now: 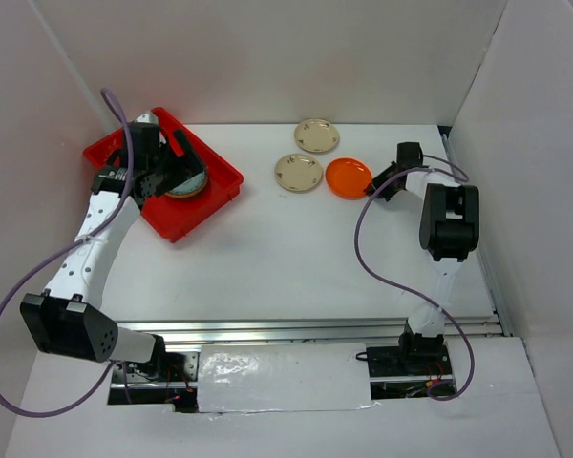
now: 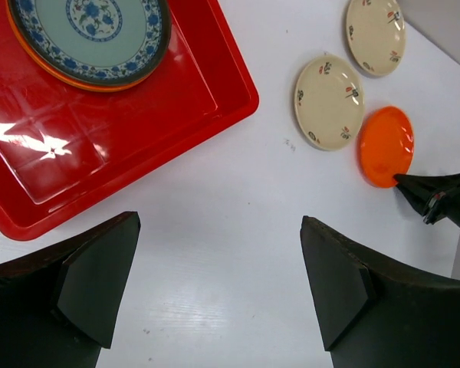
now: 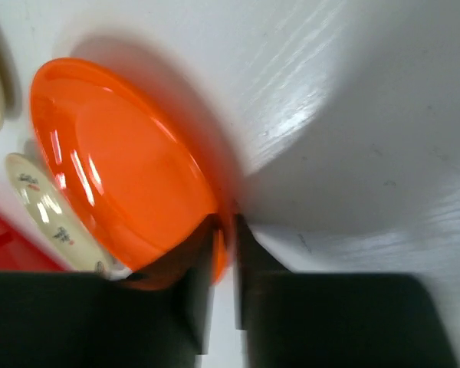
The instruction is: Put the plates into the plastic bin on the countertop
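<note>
1. Right gripper (image 3: 224, 230): fingers clenched on the near rim of the orange plate (image 3: 115, 161). The plate is at the back right of the countertop (image 1: 286, 258) (whether it is lifted clear cannot be told).
2. Nearer beige plate (image 1: 298, 173) lies just beside the orange plate, to its left. Farther beige plate (image 1: 316, 135) lies behind it, near the back wall.
3. Left gripper (image 2: 222, 284): jaws spread wide, holding nothing, hovering at the red bin (image 2: 100, 153).
4. The red bin sits at the back left of the countertop. It holds 1 stack: a teal patterned plate (image 2: 92, 31) on top, with a second orange plate (image 2: 88, 83) showing its rim beneath.
</note>
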Available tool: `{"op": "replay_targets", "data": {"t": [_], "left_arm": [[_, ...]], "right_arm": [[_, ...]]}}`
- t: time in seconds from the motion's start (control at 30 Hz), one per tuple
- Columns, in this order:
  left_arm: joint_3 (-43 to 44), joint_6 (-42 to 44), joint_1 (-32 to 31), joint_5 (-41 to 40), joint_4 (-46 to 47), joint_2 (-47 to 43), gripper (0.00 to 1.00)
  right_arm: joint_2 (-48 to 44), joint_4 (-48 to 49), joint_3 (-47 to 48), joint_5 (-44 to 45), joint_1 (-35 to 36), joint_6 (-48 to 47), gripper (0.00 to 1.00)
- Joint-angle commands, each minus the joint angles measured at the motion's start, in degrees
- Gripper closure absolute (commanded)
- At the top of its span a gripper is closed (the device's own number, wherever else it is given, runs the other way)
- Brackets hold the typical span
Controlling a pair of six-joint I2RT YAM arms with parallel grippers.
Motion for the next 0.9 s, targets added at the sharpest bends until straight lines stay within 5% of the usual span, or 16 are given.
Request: {"op": "replay_targets", "data": {"t": [0.0,0.03,0.23,0.37,0.47,0.5,0.6,0.87], "left_arm": [[-0.35,1.44,-0.47,0.67,-0.11,1.78,0.01],[-0.52,1.44,-0.82,0.94,-0.02,2.14,0.01],[0.79,5.65,-6.78,9.36,6.3,8.8,0.01],[2.92,5.94,-9.43,27.0,13.14,15.05,0.01],[3.34,5.13,-10.66,31.34,19.57,17.87,0.01],[4.22,5.57,-11.79,31.27,18.79,18.66,0.01],[7.56,6.63,-13.64,31.08,16.94,21.56,0.01],[6.42,3.82,-13.39,33.46,21.07,24.2,0.09]], "right_arm": [[1.28,-2.6,0.9,-1.37,-0.71,0.88,0.87],[0.58,-2.25,-0.06,-1.37,-0.89,1.14,1.0],[-19.17,3.11,-13.5,11.43,3.58,1.16,1.0],[-28.59,-1.53,-14.04,20.5,13.16,-6.47,1.0],[-33.78,0.2,-17.1,12.82,16.51,-10.87,1.0],[-36.05,5.52,-21.12,0.42,16.43,-11.15,1.0],[-38.1,14.61,-25.98,-16.95,15.55,-9.23,1.0],[-39.24,20.95,-28.19,-26.07,17.13,-5.97,1.0]]}}
